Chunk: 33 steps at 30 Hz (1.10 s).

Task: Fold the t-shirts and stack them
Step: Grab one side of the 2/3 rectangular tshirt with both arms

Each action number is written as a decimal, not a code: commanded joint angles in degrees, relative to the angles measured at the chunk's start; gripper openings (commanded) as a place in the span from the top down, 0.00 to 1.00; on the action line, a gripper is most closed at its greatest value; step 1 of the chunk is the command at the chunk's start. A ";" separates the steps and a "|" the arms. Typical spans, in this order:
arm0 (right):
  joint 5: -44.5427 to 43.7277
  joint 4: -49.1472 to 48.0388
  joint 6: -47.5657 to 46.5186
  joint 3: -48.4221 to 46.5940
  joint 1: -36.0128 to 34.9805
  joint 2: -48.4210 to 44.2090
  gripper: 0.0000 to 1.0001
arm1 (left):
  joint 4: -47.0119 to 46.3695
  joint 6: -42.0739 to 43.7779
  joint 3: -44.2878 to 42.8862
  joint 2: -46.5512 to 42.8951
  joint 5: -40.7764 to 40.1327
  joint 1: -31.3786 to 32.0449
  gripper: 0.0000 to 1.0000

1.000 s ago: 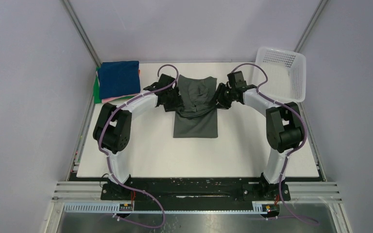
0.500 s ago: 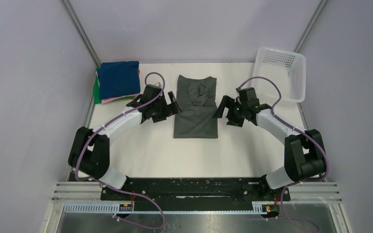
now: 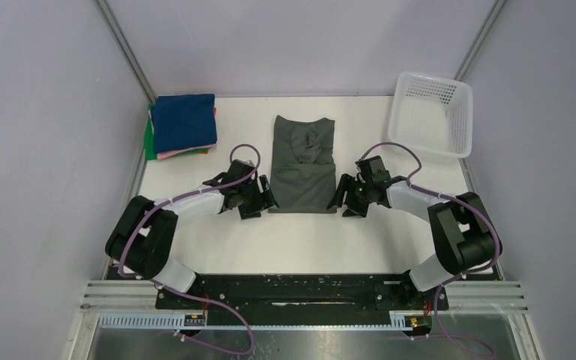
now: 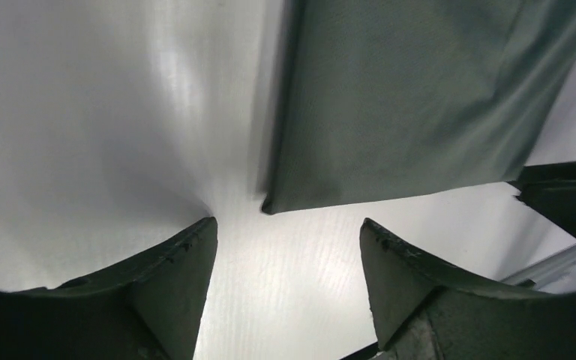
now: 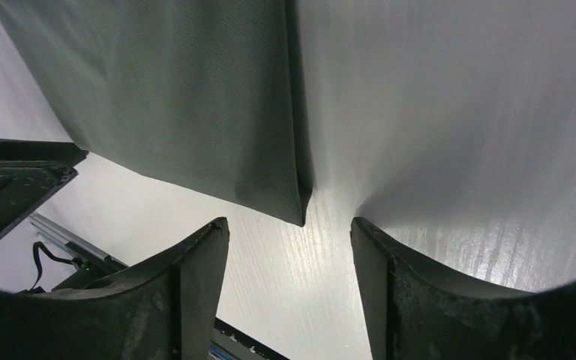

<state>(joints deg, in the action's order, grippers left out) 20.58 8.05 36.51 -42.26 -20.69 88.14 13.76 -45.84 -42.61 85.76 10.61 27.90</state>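
Note:
The dark grey-green t-shirt [image 3: 303,165] lies flat in a narrow folded strip at the table's middle. My left gripper [image 3: 263,199] is open and empty beside its near left corner, which shows just ahead of the jaws in the left wrist view [image 4: 390,105]. My right gripper [image 3: 340,201] is open and empty beside the near right corner, seen in the right wrist view [image 5: 195,97]. A stack of folded shirts, navy blue [image 3: 184,121] on top with pink [image 3: 184,153] and green [image 3: 148,139] edges below, sits at the far left.
A white plastic mesh basket [image 3: 433,114] stands at the far right corner. Metal frame posts rise at both back corners. The white table top [image 3: 300,240] ends at a black rail near the arm bases.
Both grippers let go of the shirt's upper part and moved toward me along its sides to the near corners. The shirt now lies flat and straight.

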 commanded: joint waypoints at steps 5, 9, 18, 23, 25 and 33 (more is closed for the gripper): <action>-1.86 -0.92 0.46 -1.69 -1.37 3.08 0.44 | -5.16 -0.82 -0.04 6.03 1.09 0.99 0.50; -1.42 -1.34 0.59 -1.98 -1.39 4.71 0.49 | -5.60 -0.48 -0.54 8.18 2.70 1.21 0.64; -0.80 -2.21 0.18 -1.42 -1.59 5.92 0.82 | -5.77 -0.17 0.08 8.67 1.16 1.46 1.00; 0.02 -4.33 0.36 1.63 -2.09 2.26 1.00 | -4.61 0.06 2.64 3.64 0.21 1.54 1.00; 0.79 -2.70 0.15 2.86 -2.92 -0.04 1.00 | -3.37 -0.30 4.18 0.20 0.47 2.15 1.00; 3.55 8.74 0.64 10.13 -12.00 -21.09 1.00 | 8.36 -3.86 10.69 -27.14 -4.97 11.41 1.00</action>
<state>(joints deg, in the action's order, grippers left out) 21.19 9.08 37.32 -34.44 -28.49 78.78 14.50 -47.83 -32.91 72.66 10.57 35.75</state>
